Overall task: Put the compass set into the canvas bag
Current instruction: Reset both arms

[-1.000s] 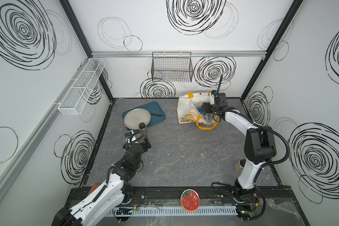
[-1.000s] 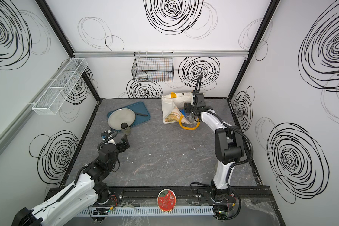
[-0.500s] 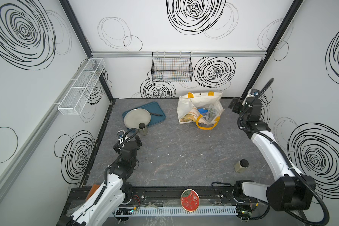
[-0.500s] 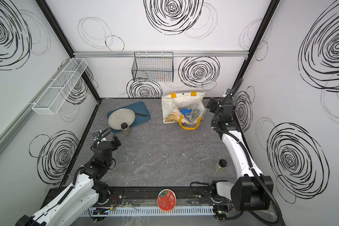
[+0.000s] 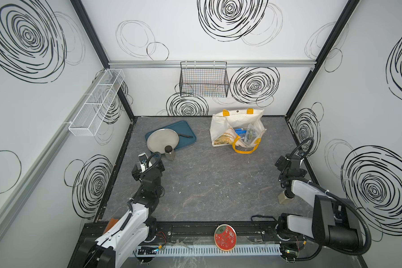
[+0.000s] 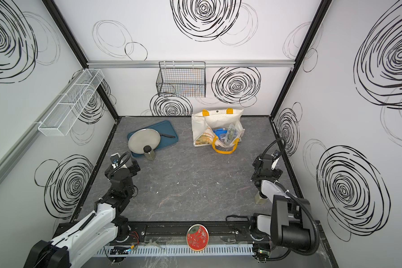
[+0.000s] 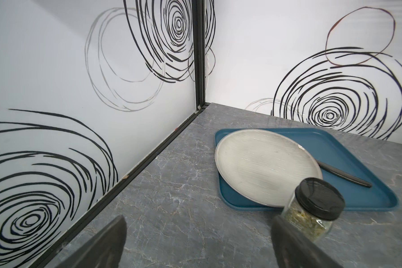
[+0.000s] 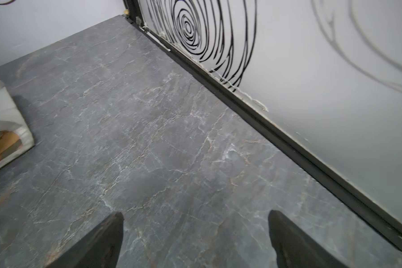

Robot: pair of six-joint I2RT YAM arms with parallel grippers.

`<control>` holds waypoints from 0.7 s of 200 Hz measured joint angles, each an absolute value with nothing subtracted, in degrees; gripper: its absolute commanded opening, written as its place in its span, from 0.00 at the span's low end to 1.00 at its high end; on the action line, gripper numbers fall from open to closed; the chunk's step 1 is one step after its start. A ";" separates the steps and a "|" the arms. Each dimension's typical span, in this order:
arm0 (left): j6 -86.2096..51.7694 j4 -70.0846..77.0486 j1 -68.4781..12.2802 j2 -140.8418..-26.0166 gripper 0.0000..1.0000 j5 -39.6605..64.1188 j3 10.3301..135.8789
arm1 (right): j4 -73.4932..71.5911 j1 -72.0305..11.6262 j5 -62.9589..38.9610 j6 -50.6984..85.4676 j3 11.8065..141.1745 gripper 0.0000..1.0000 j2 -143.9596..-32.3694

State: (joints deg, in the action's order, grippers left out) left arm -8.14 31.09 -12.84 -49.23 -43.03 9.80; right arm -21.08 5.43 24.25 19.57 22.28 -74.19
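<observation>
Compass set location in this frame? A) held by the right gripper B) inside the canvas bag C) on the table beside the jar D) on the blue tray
B: in both top views the compass set, a clear case, lies inside the open mouth of the canvas bag. The right gripper is open with nothing between its fingers.

Inside a robotics lab's test cell
Spiral-marked white panel walls (image 5: 183, 30) enclose a grey stone-look table (image 5: 209, 185); two robot arms (image 5: 304, 191) stand on a rail (image 5: 195, 229) at its front.
</observation>
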 measured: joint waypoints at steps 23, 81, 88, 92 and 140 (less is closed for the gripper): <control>-6.09 40.07 -11.73 -52.95 0.99 -42.68 6.44 | -29.19 4.67 20.47 16.32 21.43 1.00 -76.75; -3.68 59.64 -6.07 -66.17 0.99 -36.18 3.95 | -57.01 0.51 10.33 6.72 8.80 1.00 -82.08; -3.84 61.19 -5.26 -68.18 0.99 -34.74 4.19 | -56.12 0.47 10.17 6.55 9.85 1.00 -82.30; -4.01 61.47 -4.73 -69.01 0.99 -33.69 4.40 | -55.92 0.47 10.24 6.39 10.68 1.00 -82.63; -4.51 73.95 -3.27 -82.63 0.99 -24.43 6.68 | -55.75 0.12 11.94 6.28 17.15 1.00 -83.72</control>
State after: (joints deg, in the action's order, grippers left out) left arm -4.51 73.95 -3.27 -82.63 -24.43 6.68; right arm -55.75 0.12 11.94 6.28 17.15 -83.72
